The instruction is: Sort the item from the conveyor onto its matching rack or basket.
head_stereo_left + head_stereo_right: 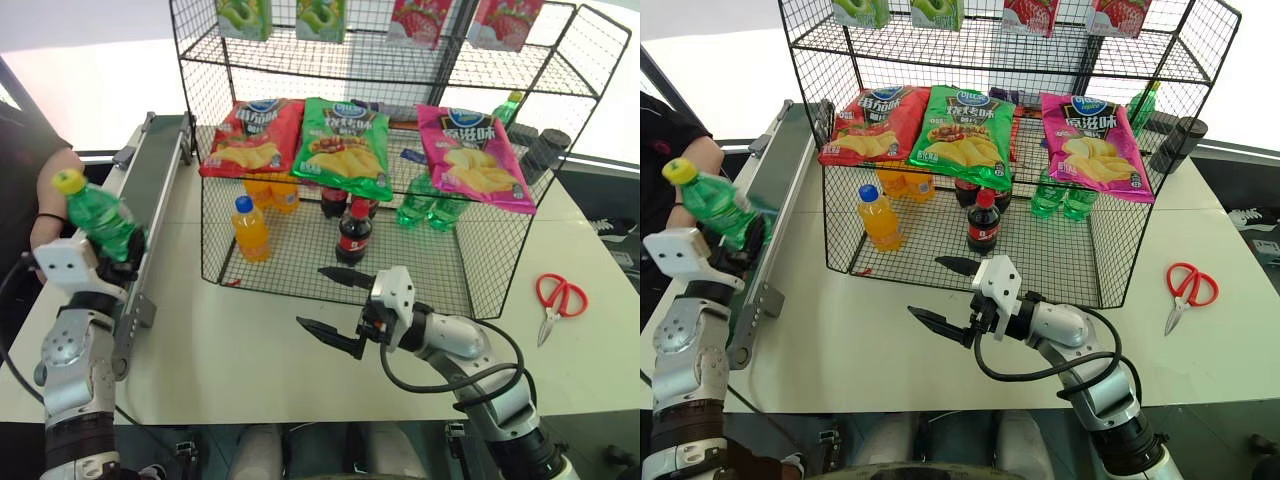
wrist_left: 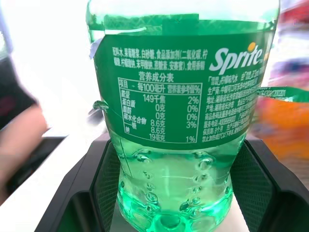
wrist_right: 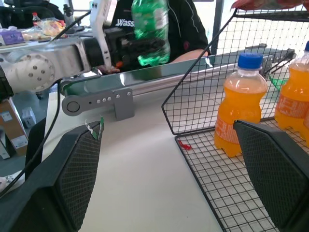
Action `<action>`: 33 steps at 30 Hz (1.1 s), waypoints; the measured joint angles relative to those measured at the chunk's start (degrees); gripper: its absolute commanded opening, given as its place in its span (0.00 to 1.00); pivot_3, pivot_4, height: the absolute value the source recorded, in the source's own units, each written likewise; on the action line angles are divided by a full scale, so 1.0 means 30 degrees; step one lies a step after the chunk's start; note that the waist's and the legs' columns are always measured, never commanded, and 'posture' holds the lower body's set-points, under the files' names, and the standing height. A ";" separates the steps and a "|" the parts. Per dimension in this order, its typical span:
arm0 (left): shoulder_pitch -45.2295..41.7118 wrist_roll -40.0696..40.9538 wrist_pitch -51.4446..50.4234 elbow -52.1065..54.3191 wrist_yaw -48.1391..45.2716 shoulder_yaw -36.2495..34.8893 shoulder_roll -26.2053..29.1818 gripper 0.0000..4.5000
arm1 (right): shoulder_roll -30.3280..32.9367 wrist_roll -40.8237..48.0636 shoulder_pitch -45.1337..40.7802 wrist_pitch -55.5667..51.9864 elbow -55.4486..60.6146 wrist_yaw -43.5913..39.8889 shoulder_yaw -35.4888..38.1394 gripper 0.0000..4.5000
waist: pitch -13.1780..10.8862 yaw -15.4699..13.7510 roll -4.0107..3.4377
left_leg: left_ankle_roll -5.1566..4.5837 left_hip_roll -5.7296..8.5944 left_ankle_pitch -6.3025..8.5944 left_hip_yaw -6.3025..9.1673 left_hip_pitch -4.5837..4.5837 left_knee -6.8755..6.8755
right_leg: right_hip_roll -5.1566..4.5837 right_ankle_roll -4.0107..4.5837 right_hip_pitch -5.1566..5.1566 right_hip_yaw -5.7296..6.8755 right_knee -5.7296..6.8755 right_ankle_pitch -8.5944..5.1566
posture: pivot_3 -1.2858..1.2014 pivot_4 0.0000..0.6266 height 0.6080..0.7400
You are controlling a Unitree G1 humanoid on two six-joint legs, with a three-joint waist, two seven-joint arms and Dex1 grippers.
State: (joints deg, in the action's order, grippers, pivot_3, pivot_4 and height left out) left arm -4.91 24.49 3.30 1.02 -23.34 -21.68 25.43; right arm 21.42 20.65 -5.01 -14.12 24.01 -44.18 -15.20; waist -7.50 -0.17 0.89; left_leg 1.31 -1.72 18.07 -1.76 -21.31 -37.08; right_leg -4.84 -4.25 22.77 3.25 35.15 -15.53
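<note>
The item, a green soda bottle (image 1: 102, 218) with a yellow cap, is lifted off the conveyor (image 1: 152, 185) and tilted, its cap leaning left. My left gripper (image 1: 118, 262) is shut on the bottle's lower body. In the left wrist view the bottle (image 2: 178, 121) stands between the black fingers (image 2: 87, 193). My right gripper (image 1: 312, 297) hovers open and empty over the table, just in front of the black wire basket (image 1: 480, 270). The right wrist view looks past the open right gripper (image 3: 174, 193) to the held bottle (image 3: 152, 34) above the belt (image 3: 159, 79).
The basket holds an orange-drink bottle (image 1: 250, 230), a cola bottle (image 1: 352, 232) and green bottles (image 1: 425, 205). Chip bags (image 1: 345, 145) lie on the shelf above. Red scissors (image 1: 560, 298) lie at the right. A person's hand (image 1: 48, 195) rests left of the conveyor.
</note>
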 measured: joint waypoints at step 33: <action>-0.3061 -0.1609 0.0881 -0.1183 -1.2915 1.0688 -0.1069 0.72 | -0.0354 0.0532 0.0111 -0.0740 0.0211 0.1887 0.0793 0.65 | -0.0044 0.0230 -0.0073 | -0.0026 -0.0005 -0.0005 0.0023 0.0013 -0.0083 | 0.0223 -0.0031 -0.0045 0.0014 0.0046 0.0010 | 0.52 0.24 1.00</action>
State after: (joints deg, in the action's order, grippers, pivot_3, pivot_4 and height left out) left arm -14.09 19.66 5.95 -2.53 -62.09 10.38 22.22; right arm 20.36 22.25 -4.67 -16.34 24.64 -38.51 -12.82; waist -7.63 0.52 0.67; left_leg 1.23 -1.74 18.05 -1.69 -21.27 -37.33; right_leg -4.17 -4.34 22.63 3.29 35.28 -15.50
